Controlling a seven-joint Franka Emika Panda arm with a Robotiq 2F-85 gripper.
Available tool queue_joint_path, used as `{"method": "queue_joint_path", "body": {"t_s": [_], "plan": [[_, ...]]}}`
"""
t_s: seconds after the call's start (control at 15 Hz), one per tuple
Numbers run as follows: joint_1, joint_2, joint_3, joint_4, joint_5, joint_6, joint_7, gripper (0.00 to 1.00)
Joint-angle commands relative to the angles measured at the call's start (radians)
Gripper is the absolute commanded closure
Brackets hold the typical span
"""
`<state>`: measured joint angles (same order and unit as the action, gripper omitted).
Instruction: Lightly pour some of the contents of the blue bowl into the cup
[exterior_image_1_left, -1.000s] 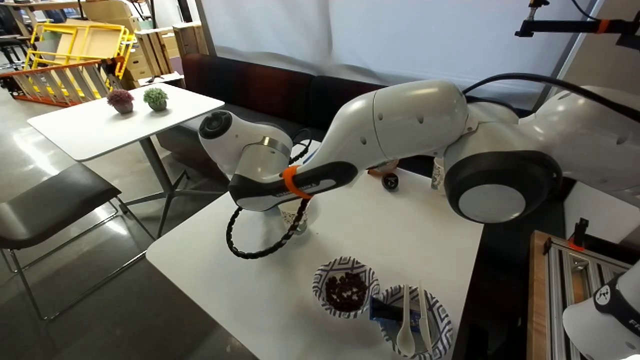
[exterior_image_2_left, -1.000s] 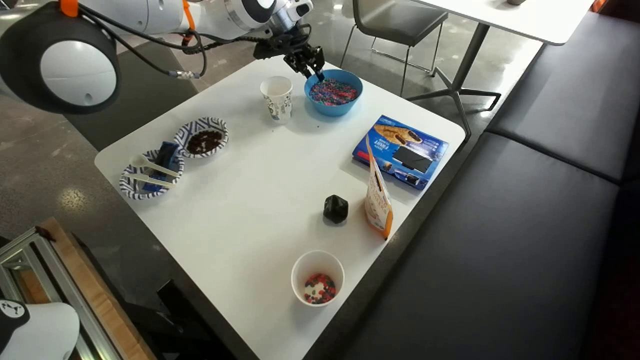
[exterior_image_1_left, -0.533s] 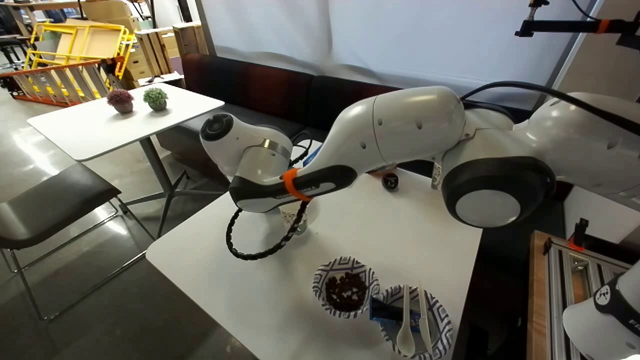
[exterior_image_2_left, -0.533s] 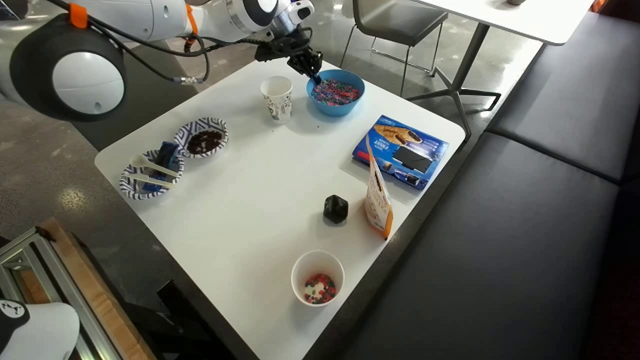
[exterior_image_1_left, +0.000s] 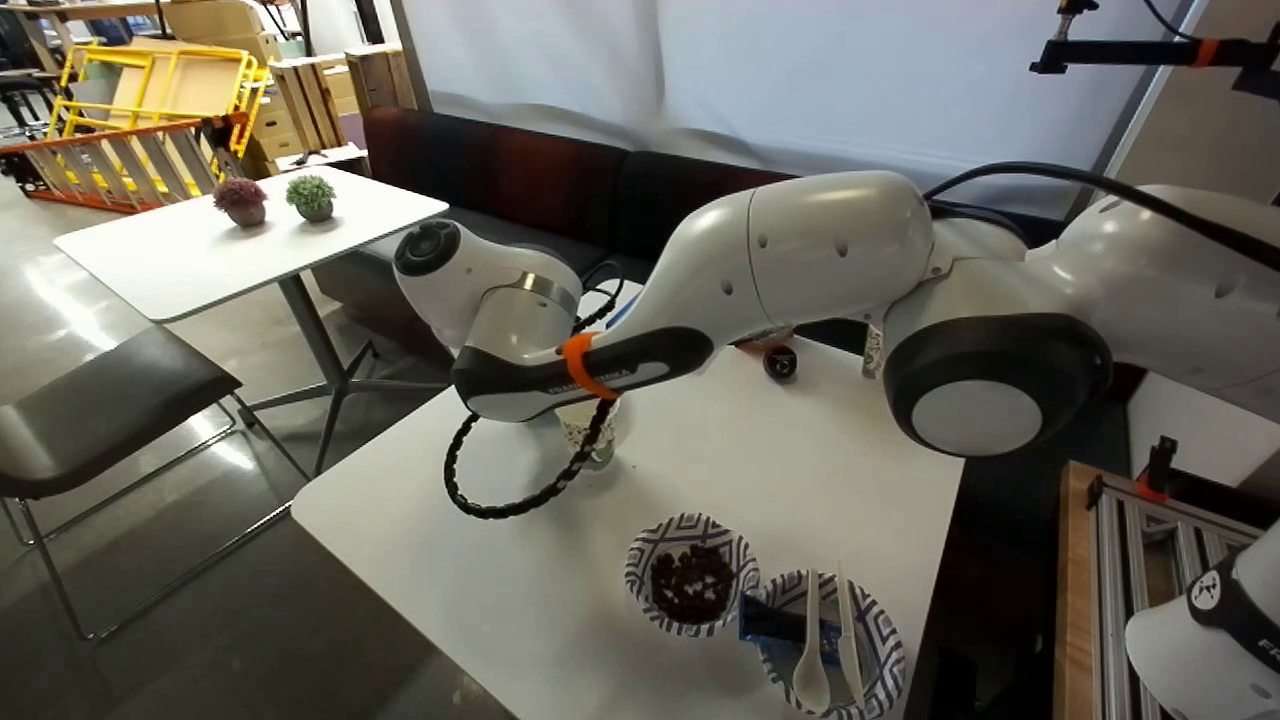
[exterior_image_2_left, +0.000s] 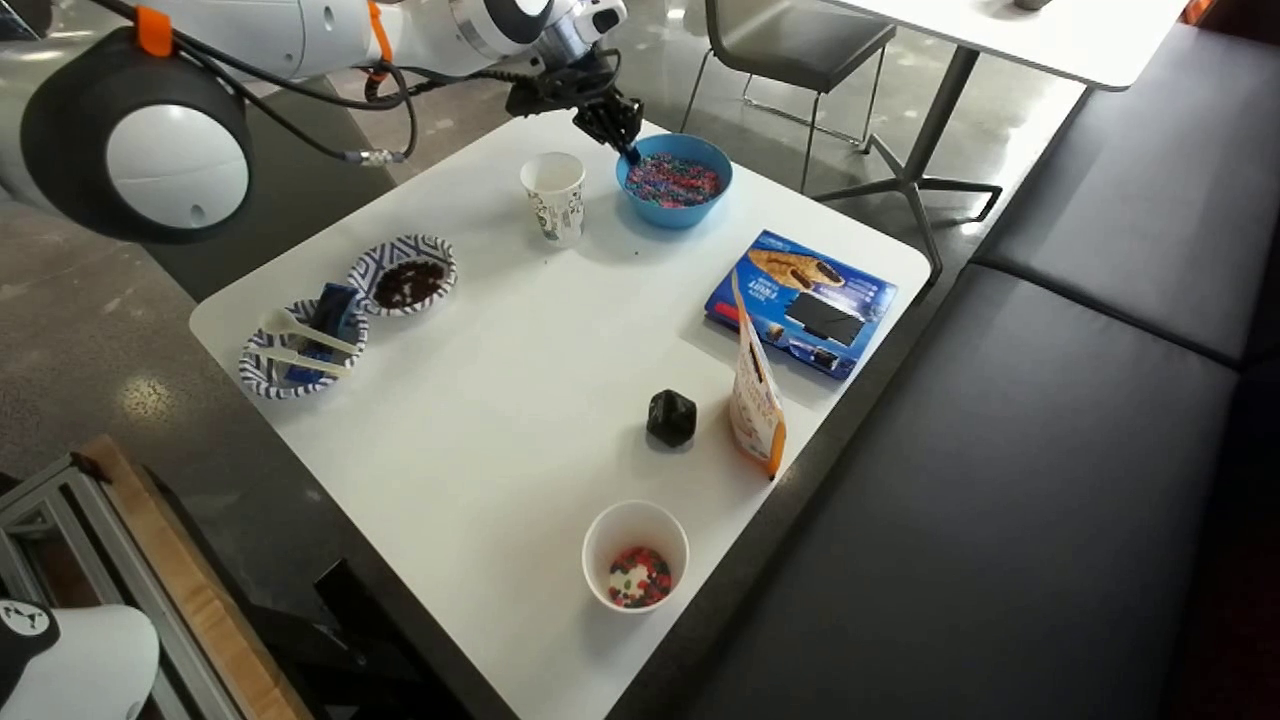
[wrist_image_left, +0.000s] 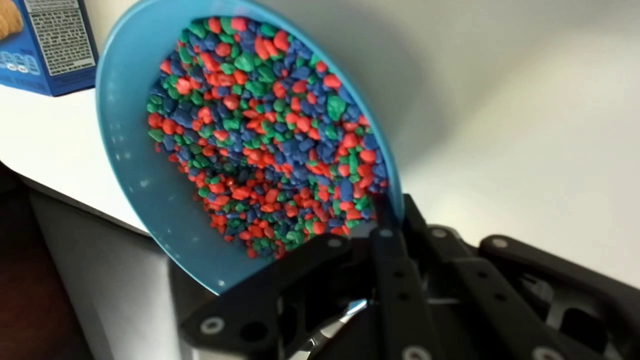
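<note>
Fingers (wrist_image_left: 419, 220) of one gripper (wrist_image_left: 397, 207), two in all, are clamped on the rim of one blue bowl (wrist_image_left: 160, 200); its red, green and blue contents (wrist_image_left: 280, 130) are too many to count. On the near table (exterior_image_2_left: 500, 420), one patterned cup (exterior_image_2_left: 558, 205) stands close to the bowl, apart from it. One more cup (exterior_image_2_left: 640, 525) stands well apart. Also there: one patterned bowl (exterior_image_1_left: 640, 560), one patterned plate (exterior_image_1_left: 882, 650), one blue box (exterior_image_2_left: 800, 300), one bag (exterior_image_2_left: 755, 415), one black object (exterior_image_2_left: 671, 418).
</note>
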<state>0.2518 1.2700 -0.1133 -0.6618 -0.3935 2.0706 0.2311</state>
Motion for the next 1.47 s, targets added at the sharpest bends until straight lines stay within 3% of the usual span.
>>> {"method": "queue_joint_path", "body": {"t_s": [0.0, 0.73, 1.4], "plan": [[0.018, 0.006, -0.003, 0.051, 0.003, -0.038, 0.022, 0.99], [0.09, -0.009, -0.041, 0.069, -0.032, -0.053, 0.066, 0.99], [0.205, -0.017, -0.131, 0.092, -0.071, -0.173, 0.092, 0.99]]}}
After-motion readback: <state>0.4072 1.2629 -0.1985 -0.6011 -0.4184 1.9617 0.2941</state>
